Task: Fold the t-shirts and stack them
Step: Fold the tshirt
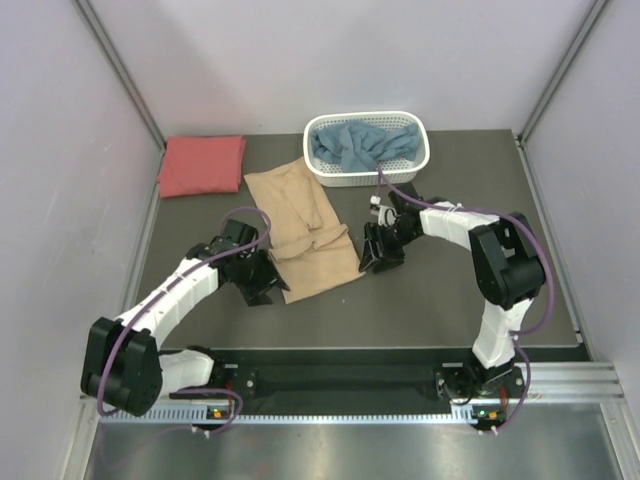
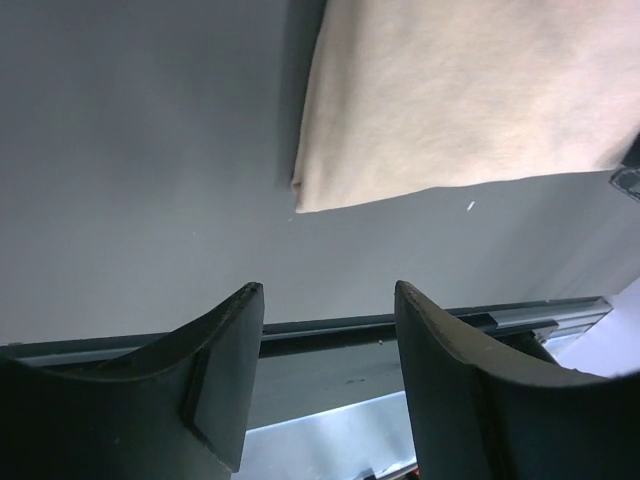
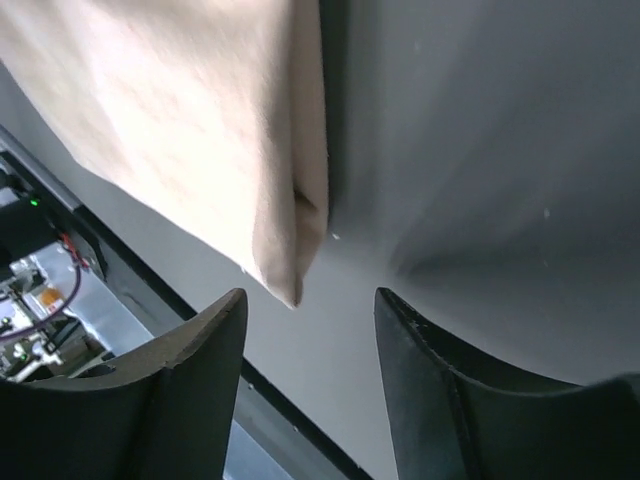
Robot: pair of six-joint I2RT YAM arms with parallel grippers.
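Overhead: left gripper (image 1: 262, 285) blocks part of the tan shirt (image 1: 305, 225) edge at 7 o'clock, so I can't see the hem under it. Right gripper (image 1: 380, 258) is dark on the dark table (image 1: 450, 290) at the shirt's 3 o'clock side, and its finger gap is too small to read there.

Left wrist cam: tan shirt runs off frame at 12 and 3 o'clock, with one corner showing. Fingers (image 2: 220, 380) clipped at 6.

Right wrist cam: shirt clipped at 12 and 9 o'clock, fingers (image 3: 180, 380) clipped at 6. Electronics (image 3: 30, 260) at 8 o'clock are blurred.

Blue shirt (image 1: 355, 145) is bunched in the basket (image 1: 420, 165), lower part hidden behind the wall. Coral-red shirt (image 1: 202, 165) at 10 o'clock: inner layers hidden.
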